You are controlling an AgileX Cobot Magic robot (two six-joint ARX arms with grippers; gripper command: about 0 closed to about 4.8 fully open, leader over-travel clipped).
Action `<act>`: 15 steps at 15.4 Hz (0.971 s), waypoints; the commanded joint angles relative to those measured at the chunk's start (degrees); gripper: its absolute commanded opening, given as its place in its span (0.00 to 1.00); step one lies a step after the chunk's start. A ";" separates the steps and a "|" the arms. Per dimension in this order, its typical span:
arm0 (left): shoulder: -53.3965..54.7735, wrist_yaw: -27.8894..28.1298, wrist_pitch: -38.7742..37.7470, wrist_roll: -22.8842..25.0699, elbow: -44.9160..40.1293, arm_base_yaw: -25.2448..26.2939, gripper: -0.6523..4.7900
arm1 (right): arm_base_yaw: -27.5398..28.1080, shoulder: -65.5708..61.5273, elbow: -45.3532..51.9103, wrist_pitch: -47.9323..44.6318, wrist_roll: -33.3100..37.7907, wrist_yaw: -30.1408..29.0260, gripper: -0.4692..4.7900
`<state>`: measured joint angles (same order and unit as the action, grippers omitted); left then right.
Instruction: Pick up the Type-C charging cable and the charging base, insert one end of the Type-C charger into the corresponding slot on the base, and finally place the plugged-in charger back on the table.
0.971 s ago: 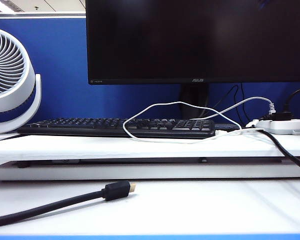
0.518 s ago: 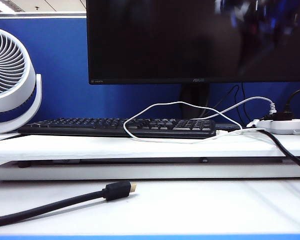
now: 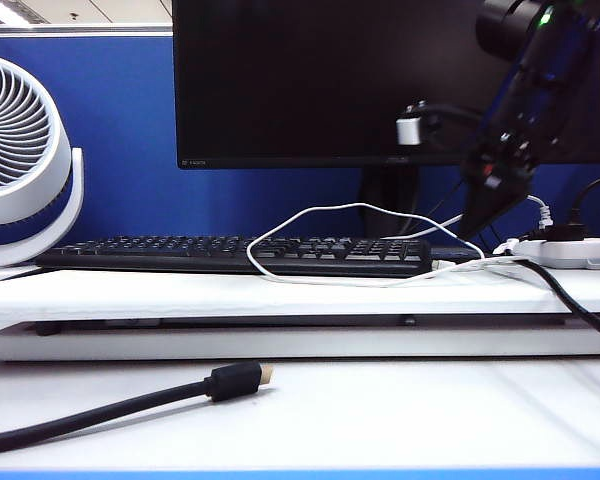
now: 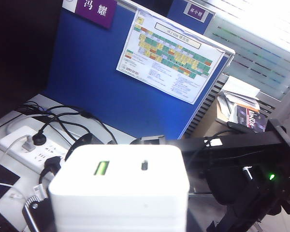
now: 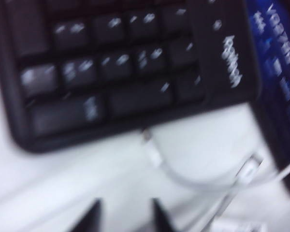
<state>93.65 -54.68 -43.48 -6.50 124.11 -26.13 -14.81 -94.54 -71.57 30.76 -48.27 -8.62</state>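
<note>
The charging base (image 4: 118, 188), a white block, fills the near part of the left wrist view, and my left gripper (image 4: 118, 215) is shut on its sides. One dark finger (image 4: 36, 215) shows beside it. Its face shows a green port (image 4: 101, 167) and the small dark slot (image 4: 144, 165). The Type-C charging cable (image 3: 360, 207) loops over the keyboard on the shelf, one white plug end (image 5: 152, 150) lying just off the keyboard's corner. My right gripper (image 5: 125, 217) hangs open above that plug with nothing between its fingers. In the exterior view the right gripper (image 3: 477, 222) is at the upper right; the left one is out of sight.
A black keyboard (image 3: 240, 255) and a white power strip (image 3: 570, 250) lie on the raised shelf board (image 3: 280, 295) under a monitor (image 3: 380, 80). A fan (image 3: 20, 160) stands at the left. A thick black cable with a gold tip (image 3: 235, 380) lies on the table in front.
The right arm has come into the exterior view from the upper right and dropped toward the shelf by the cable's end. The cable and the other objects have not moved.
</note>
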 commanded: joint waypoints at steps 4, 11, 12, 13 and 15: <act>-0.52 -0.46 1.18 -0.17 0.28 0.00 0.11 | -0.07 -4.04 -0.22 -5.73 -2.80 -0.20 0.40; -0.50 -0.44 1.16 -0.17 0.28 0.00 0.11 | -0.09 -6.95 -0.26 -6.19 -2.71 6.43 0.09; -0.50 -0.44 1.14 -0.15 0.28 0.02 0.11 | -0.09 -6.43 -0.26 -6.03 -2.49 7.45 0.09; -0.50 -0.46 1.11 -0.17 0.28 0.04 0.11 | -0.09 -4.44 -0.24 -4.94 -2.29 7.50 0.09; -0.50 -0.44 1.09 -0.15 0.28 0.04 0.11 | -0.09 -0.59 -0.24 -2.49 -2.27 7.43 0.09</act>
<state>93.62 -54.68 -43.51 -6.50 124.09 -26.06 -14.79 -97.23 -71.53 27.35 -50.81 -1.06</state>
